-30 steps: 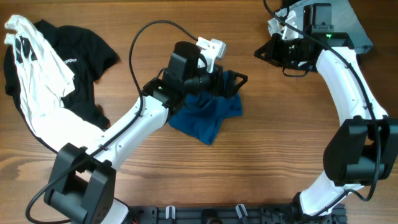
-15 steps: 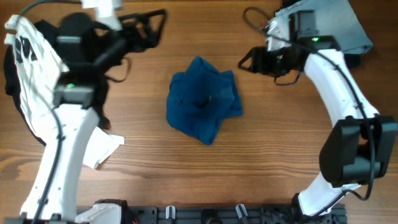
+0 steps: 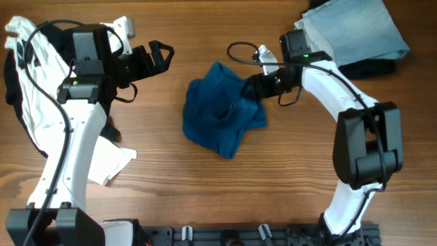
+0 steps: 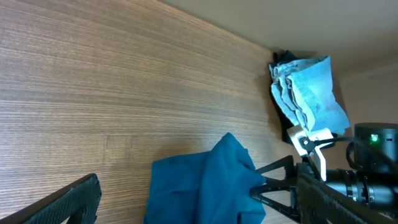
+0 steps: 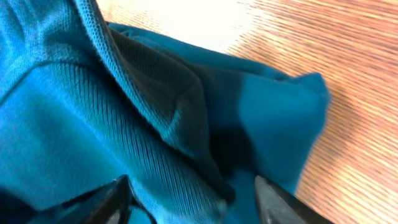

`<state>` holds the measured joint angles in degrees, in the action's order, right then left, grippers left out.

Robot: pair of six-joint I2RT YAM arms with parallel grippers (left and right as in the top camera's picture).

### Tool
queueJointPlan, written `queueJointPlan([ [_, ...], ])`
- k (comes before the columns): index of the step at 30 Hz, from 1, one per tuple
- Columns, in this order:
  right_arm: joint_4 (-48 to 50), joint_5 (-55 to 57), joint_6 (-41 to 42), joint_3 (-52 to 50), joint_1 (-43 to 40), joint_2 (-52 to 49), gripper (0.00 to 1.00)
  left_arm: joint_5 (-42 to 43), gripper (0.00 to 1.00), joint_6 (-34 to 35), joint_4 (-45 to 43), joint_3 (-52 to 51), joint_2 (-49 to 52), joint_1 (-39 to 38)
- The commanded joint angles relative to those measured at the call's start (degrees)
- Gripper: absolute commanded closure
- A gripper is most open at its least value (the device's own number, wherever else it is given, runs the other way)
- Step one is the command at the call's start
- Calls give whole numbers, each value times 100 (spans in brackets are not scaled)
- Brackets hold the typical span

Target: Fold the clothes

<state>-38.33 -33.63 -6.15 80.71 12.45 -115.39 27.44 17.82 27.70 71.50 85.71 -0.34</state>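
Note:
The deep-blue shirt [image 3: 220, 117] lies crumpled in the middle of the table. My right gripper [image 3: 250, 87] is at its upper right edge. In the right wrist view its jaws [image 5: 193, 200] stand open with a ridge of the blue shirt [image 5: 93, 124] between them, not pinched. My left gripper [image 3: 161, 57] hovers open and empty up and to the left of the shirt, well apart from it. A white garment [image 3: 42, 116] with black marks lies over a black tee [image 3: 9, 78] at the far left, partly under the left arm.
A folded light-blue garment [image 3: 355, 31] rests on a dark one [image 3: 369, 68] at the back right corner. The right arm's cable [image 3: 239, 49] loops above the shirt. Bare wood [image 3: 287, 178] runs along the front of the table.
The left arm moved away from above the blue shirt and swung back to the upper left. The right arm came down and left to the shirt's edge, and its jaws opened.

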Motion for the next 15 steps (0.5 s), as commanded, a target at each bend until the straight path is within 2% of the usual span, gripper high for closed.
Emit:
queueJointPlan([
  [1,195,9,-118,-52,160,-168,51,-55,0,-160,2,-24,46,20],
  [3,295,13,-94,-52,170,-168,64,-52,0,-160,2,-24,46,20],
  [4,358,15,-7,-52,170,-168,73,-55,0,-160,4,-24,46,20],
  [5,435,17,85,-50,168,-168,89,-55,0,-160,2,-24,46,20],
  [6,476,20,181,-28,151,-157,95,-55,0,-160,2,-24,46,20],
  [15,-389,61,647,1023,-155,433,96,-57,0,-160,4,-24,46,20],
])
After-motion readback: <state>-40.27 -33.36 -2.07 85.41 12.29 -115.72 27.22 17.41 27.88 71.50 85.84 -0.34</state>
